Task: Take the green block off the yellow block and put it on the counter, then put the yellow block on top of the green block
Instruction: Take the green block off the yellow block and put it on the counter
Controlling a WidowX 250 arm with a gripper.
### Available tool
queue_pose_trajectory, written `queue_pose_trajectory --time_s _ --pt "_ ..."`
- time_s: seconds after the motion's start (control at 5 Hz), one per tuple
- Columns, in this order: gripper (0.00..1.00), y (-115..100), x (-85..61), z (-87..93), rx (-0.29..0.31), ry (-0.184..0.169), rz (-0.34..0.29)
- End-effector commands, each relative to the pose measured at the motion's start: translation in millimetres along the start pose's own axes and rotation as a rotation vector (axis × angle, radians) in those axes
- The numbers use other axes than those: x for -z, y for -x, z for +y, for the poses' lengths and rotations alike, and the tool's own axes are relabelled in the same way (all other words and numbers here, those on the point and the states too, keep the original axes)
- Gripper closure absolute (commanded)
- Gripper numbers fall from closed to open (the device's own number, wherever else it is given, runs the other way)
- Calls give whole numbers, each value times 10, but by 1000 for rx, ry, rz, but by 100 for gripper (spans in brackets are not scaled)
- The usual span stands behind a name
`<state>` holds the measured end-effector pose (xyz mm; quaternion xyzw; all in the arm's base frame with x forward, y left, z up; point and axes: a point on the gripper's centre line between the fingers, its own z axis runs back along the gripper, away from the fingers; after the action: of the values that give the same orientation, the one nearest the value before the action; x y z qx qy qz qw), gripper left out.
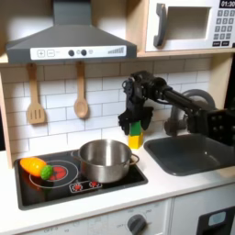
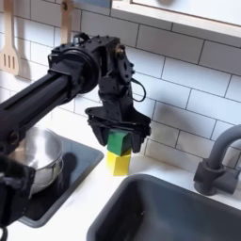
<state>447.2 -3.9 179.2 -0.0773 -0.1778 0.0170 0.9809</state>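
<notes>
Steel pot point(image 1: 104, 160) holds nothing visible

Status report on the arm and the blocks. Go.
Pincer down over green block, grip unconfirmed. Green block stacked on yellow block, on the counter. Steel pot on stove, clear of the stack.

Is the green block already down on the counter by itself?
No: in the second exterior view the green block sits on the yellow block, with the gripper fingers on either side of it.
</notes>
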Motion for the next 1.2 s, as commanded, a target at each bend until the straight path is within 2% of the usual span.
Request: queue_pose_trajectory --time_s 0.0,0.2,0.4,0.6,0.8,1.0 --pt "100 19 -15 99 -9 -10 -5" --pt "100 32 10 119 -12 -8 -4" --pt "100 83 -51 104 -3 3 1" --pt "100 126 -109 79 17 29 14" --pt "100 209 -151 94 13 39 35" --pt "100 264 -256 108 29 42 32"
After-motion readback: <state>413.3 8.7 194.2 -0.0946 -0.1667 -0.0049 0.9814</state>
